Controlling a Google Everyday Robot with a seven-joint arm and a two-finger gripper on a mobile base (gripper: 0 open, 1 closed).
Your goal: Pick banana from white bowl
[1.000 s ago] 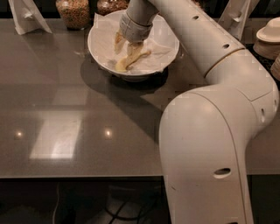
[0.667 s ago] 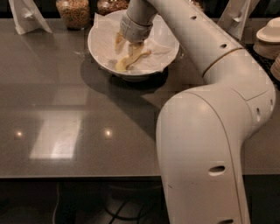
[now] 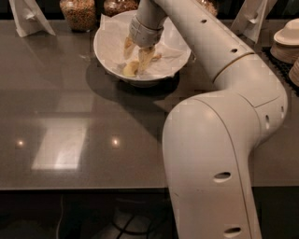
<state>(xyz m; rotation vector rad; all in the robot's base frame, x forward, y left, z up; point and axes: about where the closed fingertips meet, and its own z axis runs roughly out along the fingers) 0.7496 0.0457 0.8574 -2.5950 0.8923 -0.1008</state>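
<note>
The white bowl [image 3: 105, 46], lined with crinkled white paper, stands at the back centre of the dark table. The small yellow banana [image 3: 130, 69] lies in the bowl's front part, partly hidden by a finger. My gripper [image 3: 136, 52] reaches down into the bowl from the arm on the right. Its two fingers [image 3: 127, 47] stand apart, with white paper showing between them. They straddle the banana's upper part, tips down at the banana. I cannot tell whether they touch it.
Two glass jars of grain [image 3: 76, 14] stand behind the bowl. White folded stands sit at the back left [image 3: 28, 17] and back right [image 3: 252, 18]. Stacked white dishes [image 3: 287, 42] are at the right edge. My arm's bulky body [image 3: 219, 154] fills the right foreground.
The gripper has sunk a little lower into the bowl over the banana. The arm's lower body has shifted slightly. The bowl has not moved.
</note>
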